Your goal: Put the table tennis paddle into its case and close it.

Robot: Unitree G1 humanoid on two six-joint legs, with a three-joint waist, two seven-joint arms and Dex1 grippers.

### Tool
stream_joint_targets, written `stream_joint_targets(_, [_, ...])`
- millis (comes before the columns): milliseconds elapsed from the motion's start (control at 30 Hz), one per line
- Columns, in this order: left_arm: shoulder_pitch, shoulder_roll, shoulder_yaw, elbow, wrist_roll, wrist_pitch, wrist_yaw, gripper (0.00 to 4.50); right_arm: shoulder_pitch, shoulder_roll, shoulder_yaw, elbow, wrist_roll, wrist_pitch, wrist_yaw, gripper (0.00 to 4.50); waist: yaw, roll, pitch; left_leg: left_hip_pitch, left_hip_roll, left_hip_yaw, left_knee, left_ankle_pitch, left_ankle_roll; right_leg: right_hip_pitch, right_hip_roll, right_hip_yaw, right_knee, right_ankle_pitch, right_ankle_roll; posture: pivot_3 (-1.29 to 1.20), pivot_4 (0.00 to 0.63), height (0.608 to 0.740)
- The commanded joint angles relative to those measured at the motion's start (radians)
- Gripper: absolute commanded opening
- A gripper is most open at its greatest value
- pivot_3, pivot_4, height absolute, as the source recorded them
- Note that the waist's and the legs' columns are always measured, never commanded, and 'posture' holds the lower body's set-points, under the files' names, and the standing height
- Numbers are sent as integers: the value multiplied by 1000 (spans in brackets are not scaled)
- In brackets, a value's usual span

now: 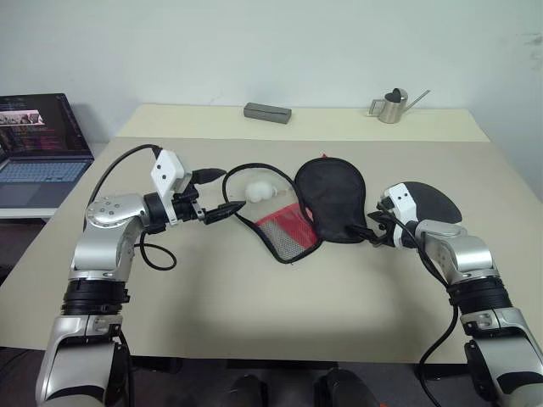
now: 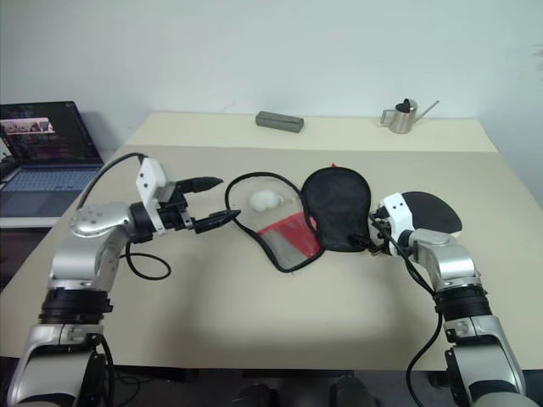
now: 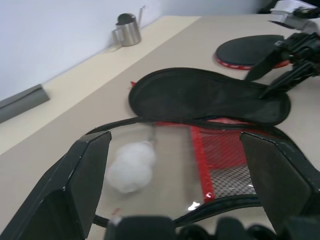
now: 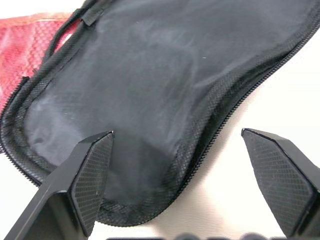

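The case lies unzipped in the middle of the table, its black round part [image 1: 331, 202] spread toward the right and its red mesh part [image 1: 284, 229] toward the left. Its white pom-pom [image 1: 259, 191] rests inside the loop of the open zip rim. The table tennis paddle [image 1: 433, 202] lies flat with its black face up at the right, behind my right wrist. My left gripper [image 1: 221, 195] hovers open just left of the case's rim. My right gripper [image 1: 373, 229] is open at the black part's near right edge, and the zip edge [image 4: 200, 150] lies between its fingers.
On a side table at the far left stands an open laptop [image 1: 38, 148]. A grey block [image 1: 267, 112] and a small metal watering can [image 1: 390, 106] sit along the back of the beige table [image 1: 254, 297].
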Motion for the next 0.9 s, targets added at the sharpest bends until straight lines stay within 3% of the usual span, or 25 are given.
stream_joint_targets(33, [-23,6,-3,-44,-32,17,-40,4500,-12,-4,-17,-7,-14,-18,-12,4102,0,0,0,0,0,0,0,0,0,0,0,0,0,0,0,0,150,740])
stream_joint_targets(200, [-19,3,-29,-94,-74,85,-105,4500,-8,-4,-14,-34,-12,-4,-9,2639,0,0,0,0,0,0,0,0,0,0,0,0,0,0,0,0,150,740])
stream_joint_targets(433, [-12,25,-48,-128,-93,144,-170,4500,-2,0,-11,-67,-11,19,-17,69,-2,0,0,-2,0,1,0,0,0,-3,1,0,1,0,0,0,150,740])
stream_joint_targets(900, [46,84,-53,-186,-97,183,-245,4500,64,-2,-2,-206,-1,115,-39,23,-1,0,0,-7,1,1,0,0,0,-7,1,1,1,0,0,0,150,740])
